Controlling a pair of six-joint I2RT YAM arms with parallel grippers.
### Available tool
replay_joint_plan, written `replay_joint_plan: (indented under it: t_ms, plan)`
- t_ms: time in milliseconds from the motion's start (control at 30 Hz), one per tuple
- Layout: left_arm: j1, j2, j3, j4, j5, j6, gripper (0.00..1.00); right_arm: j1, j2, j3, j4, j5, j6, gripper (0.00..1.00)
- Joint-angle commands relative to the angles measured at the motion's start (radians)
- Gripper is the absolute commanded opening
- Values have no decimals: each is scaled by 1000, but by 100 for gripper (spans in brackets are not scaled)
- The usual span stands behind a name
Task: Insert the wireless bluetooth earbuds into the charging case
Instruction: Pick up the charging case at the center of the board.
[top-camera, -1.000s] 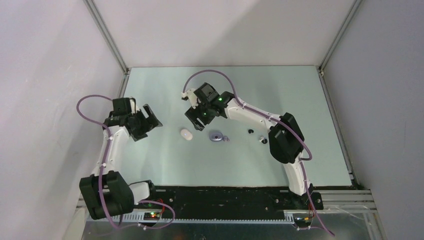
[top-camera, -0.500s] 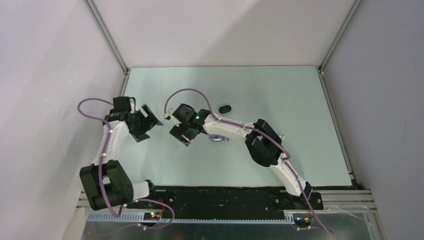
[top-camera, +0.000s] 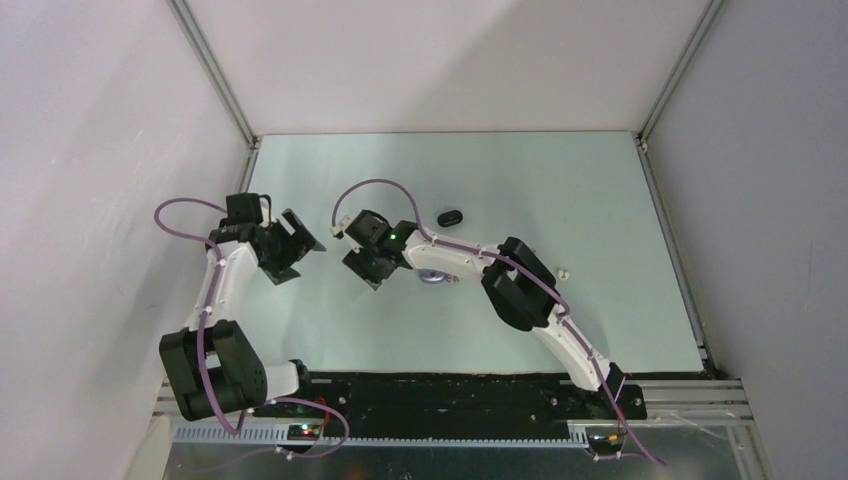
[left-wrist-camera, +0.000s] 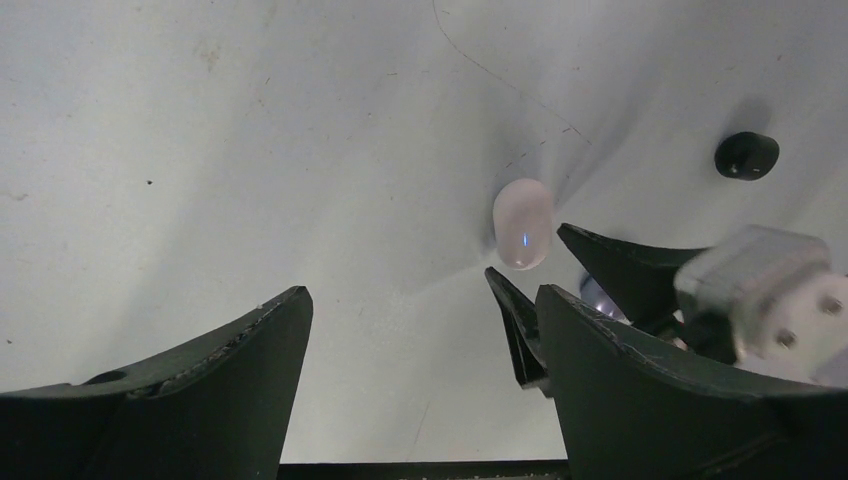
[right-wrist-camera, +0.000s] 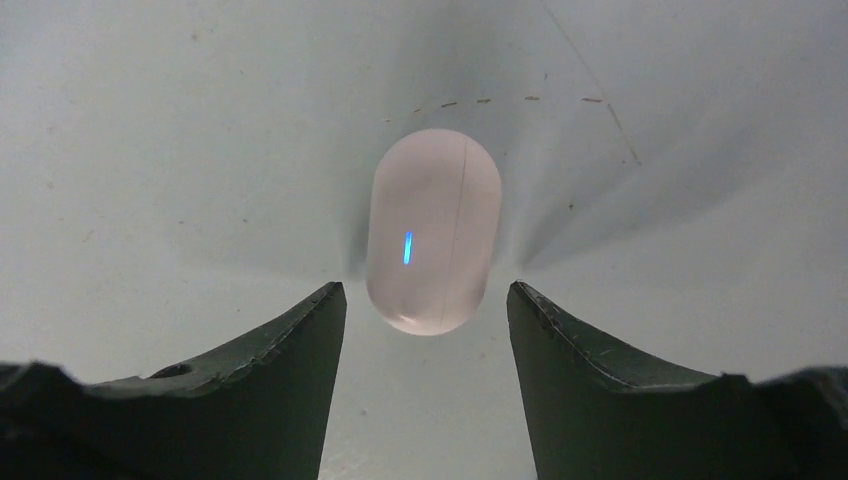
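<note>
A pale pink oval charging case (right-wrist-camera: 433, 230), shut and showing a blue light, lies on the table. My right gripper (right-wrist-camera: 425, 290) is open, its fingertips on either side of the case's near end without touching it. In the top view this gripper (top-camera: 365, 265) covers that case. My left gripper (top-camera: 300, 255) hangs open and empty to the left; its wrist view shows the pale case (left-wrist-camera: 522, 222) ahead. A tiny pale bit (top-camera: 563, 271), possibly one of the earbuds, lies by the right arm's elbow.
A black oval case (top-camera: 452, 216) sits behind the right forearm, also visible at the left wrist view's right side (left-wrist-camera: 746, 155). A lavender case (top-camera: 432, 277) peeks out from under the right forearm. Enclosure walls stand on three sides.
My right arm swung left and down from over the black case to the pale case, uncovering the black case; its jaws narrowed slightly. The left arm barely moved.
</note>
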Motion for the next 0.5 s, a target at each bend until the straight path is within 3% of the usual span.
replay_joint_plan:
  t_ms: [0,267,467]
  plan:
    - [11,-27,24,1,-26,-5,88,-10,23,39,34,-41,10,64]
    - [16,-15,22,-1,-44,10,87,-38,23,13,94,-97,-30,53]
    - [15,13,33,34,12,42,87,-56,-47,-84,169,-146,-107,35]
